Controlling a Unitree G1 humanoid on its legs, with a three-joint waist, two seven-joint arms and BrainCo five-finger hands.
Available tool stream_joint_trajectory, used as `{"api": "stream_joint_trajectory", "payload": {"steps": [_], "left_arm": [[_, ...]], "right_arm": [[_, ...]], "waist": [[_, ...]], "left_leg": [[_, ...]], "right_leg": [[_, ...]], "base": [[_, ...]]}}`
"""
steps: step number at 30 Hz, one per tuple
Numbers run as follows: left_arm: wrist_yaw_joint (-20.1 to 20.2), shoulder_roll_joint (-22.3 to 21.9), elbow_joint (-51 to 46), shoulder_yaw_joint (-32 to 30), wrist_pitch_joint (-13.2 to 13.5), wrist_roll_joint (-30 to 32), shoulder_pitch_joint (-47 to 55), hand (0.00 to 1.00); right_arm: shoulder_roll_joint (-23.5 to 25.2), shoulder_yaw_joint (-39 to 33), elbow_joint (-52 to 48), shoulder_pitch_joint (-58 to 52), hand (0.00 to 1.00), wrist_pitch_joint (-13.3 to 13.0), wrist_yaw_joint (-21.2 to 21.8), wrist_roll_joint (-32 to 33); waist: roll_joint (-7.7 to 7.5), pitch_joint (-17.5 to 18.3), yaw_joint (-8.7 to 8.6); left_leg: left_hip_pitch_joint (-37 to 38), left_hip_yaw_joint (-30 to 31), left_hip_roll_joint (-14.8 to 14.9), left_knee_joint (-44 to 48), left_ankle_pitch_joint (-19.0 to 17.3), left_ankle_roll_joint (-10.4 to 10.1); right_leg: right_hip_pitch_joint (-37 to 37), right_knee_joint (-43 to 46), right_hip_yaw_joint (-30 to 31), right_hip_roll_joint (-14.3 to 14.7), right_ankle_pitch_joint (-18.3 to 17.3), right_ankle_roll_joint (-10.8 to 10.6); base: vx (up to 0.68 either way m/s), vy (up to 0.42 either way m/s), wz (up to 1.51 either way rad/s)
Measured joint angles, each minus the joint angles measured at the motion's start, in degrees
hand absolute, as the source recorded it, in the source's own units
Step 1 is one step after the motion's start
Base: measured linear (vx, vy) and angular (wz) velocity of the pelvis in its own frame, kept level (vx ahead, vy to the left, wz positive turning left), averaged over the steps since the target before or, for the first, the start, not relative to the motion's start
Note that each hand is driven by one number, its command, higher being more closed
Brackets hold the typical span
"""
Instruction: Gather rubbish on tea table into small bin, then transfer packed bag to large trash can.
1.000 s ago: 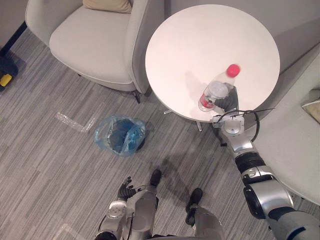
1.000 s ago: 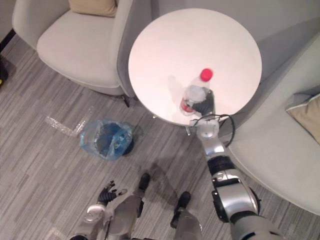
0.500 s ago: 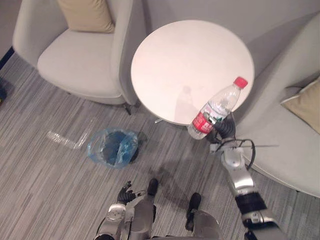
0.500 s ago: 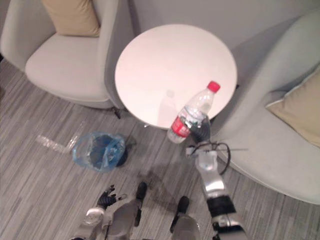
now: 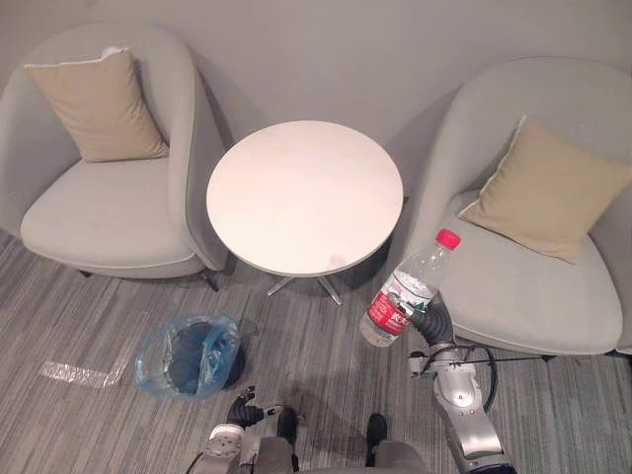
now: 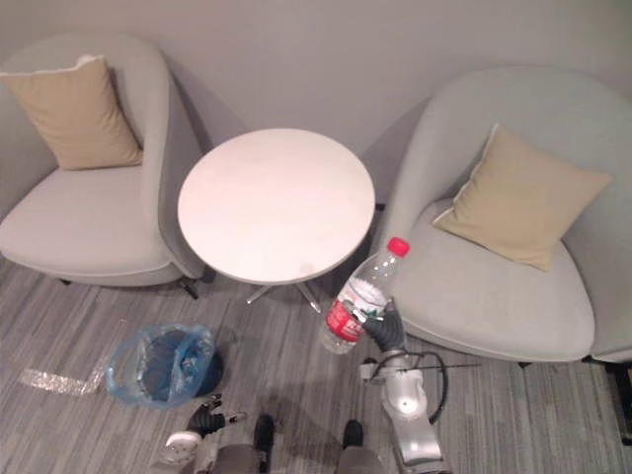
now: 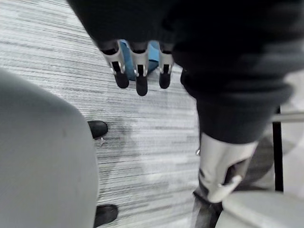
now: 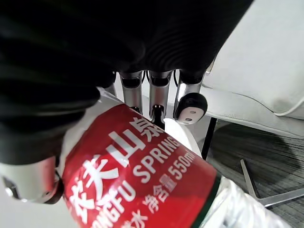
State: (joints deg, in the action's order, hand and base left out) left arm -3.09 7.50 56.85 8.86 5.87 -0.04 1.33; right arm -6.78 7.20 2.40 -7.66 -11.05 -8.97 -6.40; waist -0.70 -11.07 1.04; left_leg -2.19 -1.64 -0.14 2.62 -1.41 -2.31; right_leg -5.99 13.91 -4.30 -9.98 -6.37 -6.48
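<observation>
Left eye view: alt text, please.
The right hand holds a tilted clear bottle, red cap and label, above the carpet beside the round white table. A blue-bagged small bin stands at lower left; grey armchairs with tan cushions flank the table.

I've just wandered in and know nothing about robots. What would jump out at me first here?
The clear plastic bottle with its red cap, held tilted in mid-air by the fingers of the right hand, in front of the right armchair. Then the round white table between it and the left armchair, and the small bin, lined with a blue bag, on the carpet nearby.
</observation>
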Motion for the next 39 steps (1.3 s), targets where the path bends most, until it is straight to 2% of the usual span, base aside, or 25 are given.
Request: {"api": "stream_joint_trajectory", "payload": {"steps": [2, 3, 4, 5, 8, 9, 11, 12, 13, 14, 15, 16, 17, 18, 19, 20, 21, 22, 24, 25, 31, 33, 35, 37, 39], "left_arm": [[-0.1, 0.0, 0.1, 0.0, 0.0, 0.0, 0.0, 0.0], [-0.1, -0.1, 0.1, 0.0, 0.0, 0.0, 0.0, 0.0], [-0.2, 0.1, 0.1, 0.0, 0.0, 0.0, 0.0, 0.0], [-0.5, -0.2, -0.3, -0.3, 0.0, -0.2, -0.3, 0.0], [-0.6, -1.3, -1.2, -0.5, 0.1, -0.2, -0.2, 0.0], [-0.6, -1.4, -1.3, -0.5, 0.1, -0.2, -0.2, 0.0], [-0.6, -1.8, -1.6, -0.4, 0.1, -0.5, -0.1, 0.0], [-0.5, -2.1, -1.9, -0.4, 0.1, -1.1, 0.3, 0.0], [-0.5, -2.4, -2.3, -0.2, 0.1, -1.3, 0.8, 0.0], [-0.5, -2.7, -2.3, -0.2, 0.0, -1.3, 0.9, 0.0], [-0.2, -2.5, -2.3, -0.1, -0.1, -1.1, -0.1, 0.0], [-0.1, -2.2, -2.8, 0.0, 0.0, -1.1, -0.7, 0.0], [-0.2, -2.2, -2.9, 0.0, 0.1, -1.1, -0.6, 0.0], [-0.3, -2.4, -2.8, 0.0, 0.0, -0.9, 0.1, 0.0], [-0.5, -2.9, -2.6, 0.1, 0.0, -0.3, 0.8, 0.0], [-0.5, -3.2, -2.1, 0.2, -0.1, 0.0, 1.3, 0.0], [-0.5, -3.5, -1.4, 1.3, -0.1, 0.1, 1.0, 0.0], [-0.5, -3.2, -1.0, 1.9, -0.1, 0.6, 0.6, 0.0], [-0.5, -1.8, -1.3, 2.2, -0.1, 1.7, 0.5, 0.0], [-0.5, -1.4, -1.0, 2.2, -0.1, 2.2, 0.8, 0.0], [-0.8, -1.3, -1.0, 1.7, 0.0, 2.2, 1.6, 0.0], [-0.9, -1.3, -1.0, 1.5, -0.1, 2.2, 1.6, 0.0], [-1.2, -1.4, -1.0, 1.1, 0.0, 2.1, 1.7, 0.0], [-1.3, -1.2, -1.1, 1.2, 0.0, 2.0, 1.6, 0.0], [-1.5, -1.1, -1.1, 1.2, 0.0, 2.0, 1.5, 0.0]], "right_arm": [[-0.1, -0.2, 0.0, 0.0, 1.0, 0.0, -0.2, -0.4], [0.0, -0.2, -0.6, -0.2, 1.0, 0.0, -0.8, -0.4], [0.0, -0.2, -1.0, -0.4, 1.0, 0.0, -1.1, -0.4], [-0.4, -0.2, -1.6, 0.9, 1.0, 0.0, -1.4, -0.5], [-0.6, -0.3, -1.6, 2.9, 1.0, 0.1, -2.4, -0.8], [-0.6, -0.3, -1.6, 3.1, 1.0, 0.1, -2.5, -0.8], [-0.6, -0.2, -1.6, 3.4, 1.0, 0.0, -2.8, -0.9], [-0.8, -0.3, -1.6, 3.5, 1.0, 0.1, -3.0, -1.1], [-1.3, -0.4, -1.6, 3.5, 1.0, 0.1, -3.3, -1.3], [-1.3, -0.6, -1.6, 3.4, 1.0, 0.2, -3.3, -1.5], [-1.0, -1.9, -1.3, 3.2, 1.0, 0.4, -3.4, -1.5], [-1.1, -3.8, -1.1, 3.1, 1.0, 0.7, -3.7, -1.5], [-1.2, -4.4, -1.1, 2.9, 1.0, 0.7, -3.8, -1.5], [-1.3, -5.0, -1.1, 2.4, 1.0, 0.7, -4.4, -1.5], [-1.3, -5.0, -1.1, 2.3, 1.0, 0.7, -4.8, -1.5], [-1.3, -5.0, -1.1, 2.3, 1.0, 0.7, -5.0, -1.5], [-1.2, -5.3, -1.1, 2.3, 1.0, 0.8, -5.2, -1.5], [-0.7, -5.6, -0.7, 2.4, 1.0, 0.9, -5.1, -1.5], [1.4, -5.1, 0.4, 2.4, 1.0, 1.0, -4.6, -1.5], [1.9, -4.2, 0.9, 2.5, 1.0, 1.0, -4.4, -1.5], [2.1, -3.6, 1.7, 2.6, 1.0, 1.0, -3.4, -1.5], [2.2, -3.5, 2.9, 2.6, 1.0, 1.1, -3.4, -1.5], [1.9, -3.2, 3.6, 2.5, 1.0, 1.6, -3.4, -1.5], [1.9, -3.0, 3.6, 2.4, 1.0, 1.6, -3.4, -2.0], [1.8, -2.5, 3.7, 2.1, 1.0, 1.6, -3.4, -2.6]], "waist": [[0.29, 0.3, -0.43], [0.11, 0.6, -1.16], [-0.46, 0.9, -1.19], [-0.17, 1.8, -0.37], [1.99, 1.5, 1.03], [2.18, 1.4, 1.22], [3.52, 0.9, 1.32], [4.42, 0.6, 1.4], [5.41, 0.6, 1.13], [5.97, 0.9, 1.0], [4.58, 0.4, 0.51], [3.3, 0.0, -0.52], [2.86, -0.2, -0.56], [3.45, 0.2, -0.79], [4.97, 1.1, -1.0], [5.82, 1.5, -1.11], [7.02, 2.2, -1.35], [6.3, 1.9, -1.39], [3.7, 2.0, -0.49], [3.24, 2.0, -0.48], [3.4, 3.0, 0.12], [3.3, 2.9, 0.43], [3.24, 3.0, 0.52], [2.41, 2.7, 0.44], [2.05, 2.5, 0.3]], "left_leg": [[-1.6, 2.0, -0.4, 1.0, -0.4, 0.5], [-3.1, 3.9, -0.9, 1.7, 0.1, 0.4], [-3.9, 5.2, -1.5, 2.2, 0.5, 0.1], [-7.9, 7.6, -1.5, 4.2, 2.0, -1.1], [-10.0, 10.8, 0.5, 3.6, 4.1, -2.3], [-10.0, 11.2, 0.7, 3.3, 4.4, -2.5], [-10.0, 12.4, 1.6, 1.9, 6.3, -3.2], [-10.6, 12.4, 2.1, 1.5, 8.1, -3.1], [-10.6, 10.9, 2.6, -1.7, 10.8, -2.3], [-10.4, 8.2, 3.4, -2.9, 7.3, -1.2], [-13.4, 1.9, 3.2, 1.8, 4.5, 2.9], [-15.3, -3.6, 1.7, 10.9, 2.8, 4.4], [-15.2, -5.5, 1.6, 14.1, 1.9, 3.9], [-12.9, -9.2, 2.9, 18.3, -0.3, 1.3], [-9.5, -11.1, 5.1, 17.8, -2.7, 0.7], [-8.0, -11.5, 5.9, 15.2, -4.0, -0.2], [-5.5, -11.9, 5.8, 8.9, -4.5, -1.1], [-4.5, -11.5, 5.2, 5.6, -4.2, -1.4], [-4.1, -10.3, 3.5, 4.4, -3.2, -0.7], [-2.9, -9.7, 2.6, 4.2, -3.2, -0.6], [-1.8, -8.7, 0.9, 1.5, -2.5, 0.6], [-1.9, -8.6, 0.6, 2.2, -3.7, 0.7], [-3.4, -8.1, 0.6, 5.4, -6.4, 0.7], [-5.3, -7.0, 0.1, 11.3, -10.1, 1.3], [-5.6, -4.7, -0.4, 14.5, -12.8, 1.3]], "right_leg": [[-0.3, 2.0, 0.8, -0.3, -1.9, -1.8], [-1.2, 7.0, 5.5, 0.6, -5.0, -1.8], [-1.5, 8.0, 7.2, 0.8, -6.4, -1.5], [-2.1, 5.6, 7.7, 1.8, -7.3, 0.3], [-1.6, 2.3, 4.3, 3.9, -5.0, 1.8], [-1.5, 2.2, 3.9, 4.2, -4.9, 2.0], [-0.6, 1.9, 1.9, 5.3, -4.3, 3.0], [-0.7, 1.8, 1.0, 6.1, -4.1, 3.5], [-1.0, 0.9, -1.1, 6.0, -3.3, 4.9], [-1.0, 0.1, -3.0, 5.6, -2.8, 5.1], [-1.9, -0.8, -5.8, 2.8, -1.9, 4.9], [-1.5, -2.4, -7.5, -0.7, -0.8, 5.0], [-0.8, -3.3, -7.9, -1.5, 0.0, 4.6], [0.3, -5.5, -8.7, -2.1, 1.6, 3.7], [0.4, -6.7, -9.4, -1.6, 2.4, 3.1], [0.4, -7.0, -9.8, -1.2, 2.9, 2.4], [0.6, -8.2, -10.5, -0.2, 3.7, 1.4], [1.3, -9.7, -11.3, -0.1, 4.8, 1.0], [3.6, -12.7, -11.6, -0.7, 6.2, 0.4], [5.5, -13.5, -11.6, -1.3, 6.3, 0.1], [6.2, -14.1, -11.5, -2.3, 5.4, -1.0], [6.0, -13.0, -11.1, -2.4, 4.1, -1.4], [4.5, -8.5, -10.2, -2.9, 0.2, -2.0], [2.9, -1.7, -9.6, -4.4, -3.6, -3.2], [0.9, 7.1, -8.7, -6.0, -4.5, -4.1]], "base": [[-0.1, -0.024, 0.67], [-0.05, -0.061, 0.87], [-0.03, -0.133, 1.31], [-0.02, -0.113, 0.88], [-0.08, -0.099, 0.51], [-0.11, -0.11, 0.51], [-0.09, -0.099, 0.46], [-0.15, -0.122, 0.6], [-0.15, -0.073, 0.55], [-0.27, 0.015, 0.89], [-0.28, 0.046, 1.08], [-0.25, 0.023, 1.08], [-0.12, -0.016, 0.74], [-0.07, 0.066, 0.36], [-0.05, 0.112, 0.37], [-0.02, 0.141, 0.46], [0.0, 0.152, 0.62], [-0.01, 0.178, 0.64], [-0.02, 0.172, 0.49], [-0.01, 0.099, 0.33], [-0.01, 0.044, 0.12], [0.02, 0.007, 0.01], [0.06, 0.011, 0.11], [0.18, 0.033, 0.27], [0.23, 0.048, 0.45]]}}
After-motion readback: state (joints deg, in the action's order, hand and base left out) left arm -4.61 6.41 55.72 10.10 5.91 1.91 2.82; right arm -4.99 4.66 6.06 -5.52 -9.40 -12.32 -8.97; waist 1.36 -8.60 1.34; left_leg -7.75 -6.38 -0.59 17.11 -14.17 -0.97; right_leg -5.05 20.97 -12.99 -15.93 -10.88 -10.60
